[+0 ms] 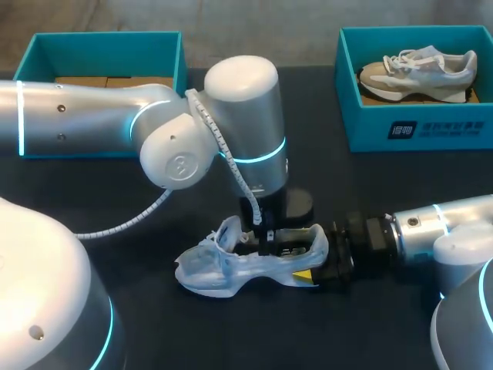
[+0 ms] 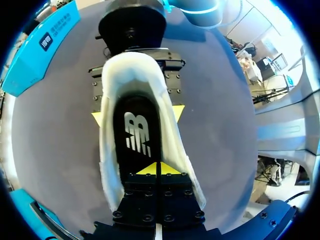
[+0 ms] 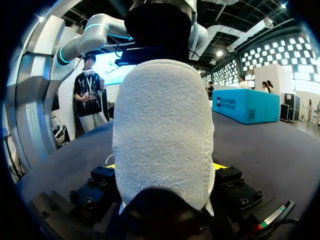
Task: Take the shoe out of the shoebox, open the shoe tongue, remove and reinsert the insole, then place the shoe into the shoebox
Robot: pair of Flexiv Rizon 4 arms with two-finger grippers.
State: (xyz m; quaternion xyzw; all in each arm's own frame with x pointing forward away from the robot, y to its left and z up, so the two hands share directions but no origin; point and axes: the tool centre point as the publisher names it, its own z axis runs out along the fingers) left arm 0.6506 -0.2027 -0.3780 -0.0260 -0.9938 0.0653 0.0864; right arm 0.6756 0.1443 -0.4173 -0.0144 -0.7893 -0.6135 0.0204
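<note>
Pale knit shoe [image 1: 223, 266] stands sole-down on the dark table [image 1: 370, 324], well apart from the teal box [image 1: 104, 36] at the far left. Note your right gripper [image 3: 165, 172], reaching in level from the right. Its fingers clamp the heel from both sides, steadying the shoe so the other arm can work inside. Your left gripper [image 2: 160, 169] drops steeply into the opening, tips pressed together just over the black insole [image 2: 137, 132]; whether they pinch it, you cannot tell. Judged stage: insole handling.

Head camera looks down from behind; both wrist cameras crowd the shoe [image 1: 212, 274].
</note>
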